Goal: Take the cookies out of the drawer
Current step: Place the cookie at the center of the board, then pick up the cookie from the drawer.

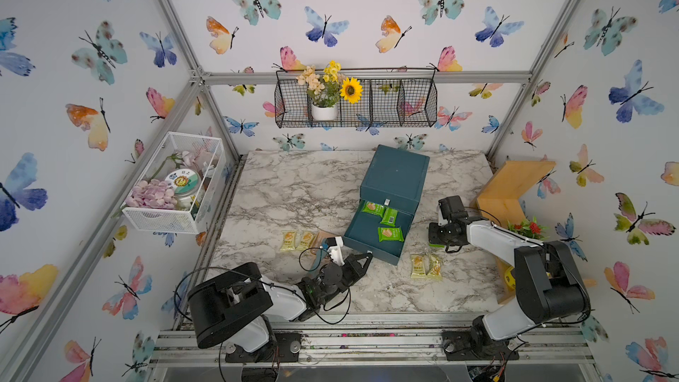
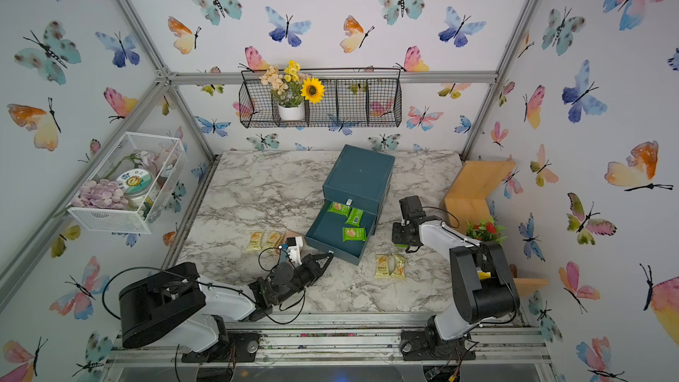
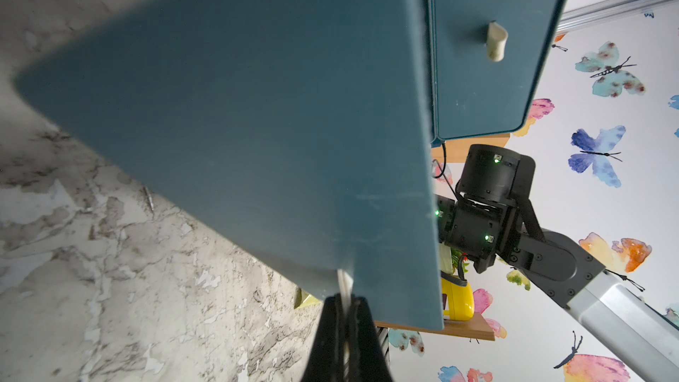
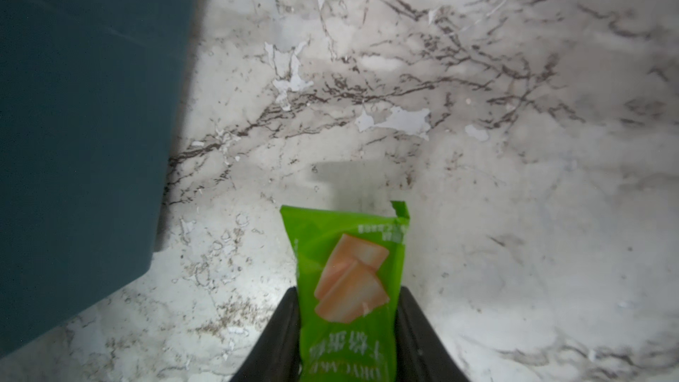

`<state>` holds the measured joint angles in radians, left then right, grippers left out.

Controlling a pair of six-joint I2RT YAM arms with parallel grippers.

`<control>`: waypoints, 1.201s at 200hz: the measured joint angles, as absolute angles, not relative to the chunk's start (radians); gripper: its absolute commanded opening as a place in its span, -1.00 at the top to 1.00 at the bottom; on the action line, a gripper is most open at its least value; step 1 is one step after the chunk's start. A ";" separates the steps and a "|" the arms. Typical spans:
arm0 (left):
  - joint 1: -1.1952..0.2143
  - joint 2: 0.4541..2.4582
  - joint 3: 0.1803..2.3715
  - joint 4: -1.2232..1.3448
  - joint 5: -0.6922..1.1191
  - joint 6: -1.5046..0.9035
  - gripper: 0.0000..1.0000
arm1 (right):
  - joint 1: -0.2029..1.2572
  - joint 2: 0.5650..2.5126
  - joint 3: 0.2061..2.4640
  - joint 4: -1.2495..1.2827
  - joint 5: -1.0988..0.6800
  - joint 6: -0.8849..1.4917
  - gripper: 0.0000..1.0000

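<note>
Gripping a green cookie packet (image 4: 341,237): right pincer (image 4: 347,292) (plain only from its wrist); left pincer (image 3: 346,300) closed by drawer (image 3: 257,104).

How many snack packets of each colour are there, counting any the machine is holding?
Green packets: 4 (3 in the drawer, 1 in the right tool)
Pale yellow packets: 4 (all on the table, 2 on each side of the drawer)
Total: 8
</note>
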<state>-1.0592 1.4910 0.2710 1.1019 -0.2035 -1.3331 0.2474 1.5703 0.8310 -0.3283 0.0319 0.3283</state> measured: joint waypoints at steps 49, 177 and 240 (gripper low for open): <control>-1.059 1.491 0.272 1.102 -0.204 -1.333 1.00 | 0.247 1.578 0.831 -0.328 0.033 0.329 -0.15; -1.059 1.491 0.283 1.098 -0.203 -1.333 1.00 | 0.402 1.206 1.122 -0.408 0.046 0.167 -0.14; -1.059 1.487 0.282 1.094 -0.203 -1.333 1.00 | 0.728 1.362 1.289 -0.440 0.046 -0.097 -0.14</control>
<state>-1.0592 1.4872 0.2821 1.0939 -0.2031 -1.3327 0.7280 1.3617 1.2888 -0.4400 0.0460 -0.0975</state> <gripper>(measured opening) 0.048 0.568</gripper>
